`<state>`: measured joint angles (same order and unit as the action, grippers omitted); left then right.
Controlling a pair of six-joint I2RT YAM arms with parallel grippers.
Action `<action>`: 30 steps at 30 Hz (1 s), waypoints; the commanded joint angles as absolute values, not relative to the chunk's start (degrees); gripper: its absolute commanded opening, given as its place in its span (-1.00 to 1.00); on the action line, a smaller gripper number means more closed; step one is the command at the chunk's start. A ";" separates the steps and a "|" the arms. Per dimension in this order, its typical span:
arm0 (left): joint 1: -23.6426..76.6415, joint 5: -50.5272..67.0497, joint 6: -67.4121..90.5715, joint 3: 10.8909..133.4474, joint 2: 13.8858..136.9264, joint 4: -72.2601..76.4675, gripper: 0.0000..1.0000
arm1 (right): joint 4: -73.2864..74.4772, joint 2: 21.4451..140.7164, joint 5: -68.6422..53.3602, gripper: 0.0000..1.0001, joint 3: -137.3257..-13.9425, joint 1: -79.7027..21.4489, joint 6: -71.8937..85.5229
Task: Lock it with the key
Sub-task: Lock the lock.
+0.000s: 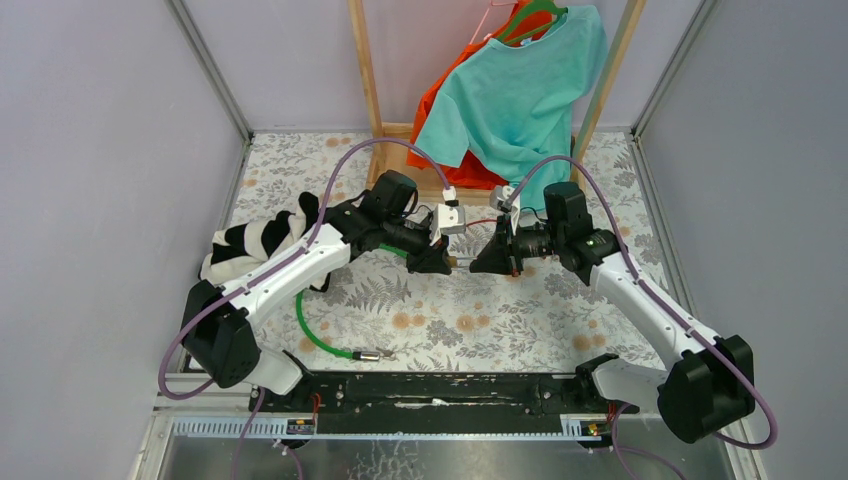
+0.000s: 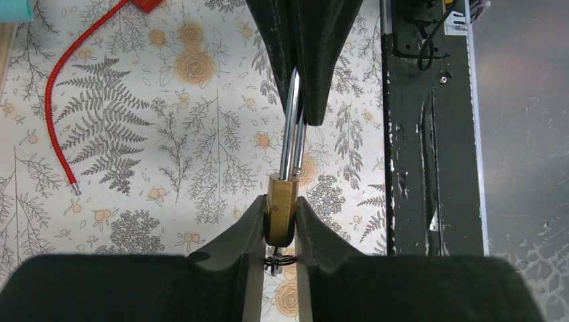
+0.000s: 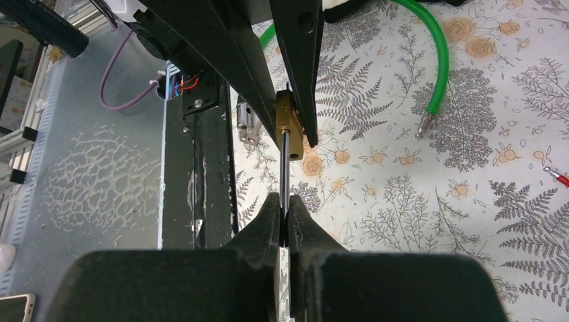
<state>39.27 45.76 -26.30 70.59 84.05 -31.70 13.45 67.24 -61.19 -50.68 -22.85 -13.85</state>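
Note:
A small brass padlock (image 2: 281, 208) hangs in the air between my two grippers above the floral tabletop. My left gripper (image 2: 282, 227) is shut on its brass body. The steel shackle (image 2: 292, 134) runs away from the body into my right gripper (image 2: 310, 115). In the right wrist view, my right gripper (image 3: 285, 216) is shut on the shackle (image 3: 284, 168), with the padlock body (image 3: 289, 126) beyond it between the left fingers (image 3: 298, 60). The key (image 3: 247, 129) dangles from the lock's underside on a dark ring (image 2: 282, 261). From above, the grippers (image 1: 440, 260) (image 1: 487, 260) meet nose to nose.
A green cable (image 1: 309, 329) with a metal tip lies near the left arm, and a thin red cable (image 2: 59, 100) lies on the cloth. A striped garment (image 1: 255, 240) sits at left. A wooden rack holds a teal shirt (image 1: 520, 90). A black rail (image 1: 440, 390) runs along the near edge.

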 commanded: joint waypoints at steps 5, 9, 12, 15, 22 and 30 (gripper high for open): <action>40.58 49.05 -23.70 72.34 85.77 -26.23 -1.00 | 4.53 66.97 -64.31 -1.00 -49.63 -24.14 -9.72; 40.80 51.26 -22.35 73.09 86.89 -26.24 -1.00 | 4.47 66.91 -62.82 -1.00 -49.18 -25.14 -10.77; 40.87 53.12 -20.75 73.31 87.33 -25.49 -1.00 | 4.75 66.63 -61.49 -1.00 -48.87 -26.01 -11.67; 40.79 54.96 -18.66 73.52 87.98 -24.43 -1.00 | 4.75 66.53 -60.64 -1.00 -48.66 -26.43 -12.42; 40.70 55.15 -13.88 73.82 88.99 -20.51 -1.00 | 2.99 66.70 -60.17 -1.00 -48.19 -27.09 -10.30; 40.72 62.71 -11.78 74.49 90.47 -20.13 -1.00 | 2.48 66.69 -56.66 -1.00 -47.36 -27.13 -13.05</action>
<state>38.50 51.42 -15.97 70.61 89.41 -32.75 11.05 67.20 -58.02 -46.92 -24.05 -11.25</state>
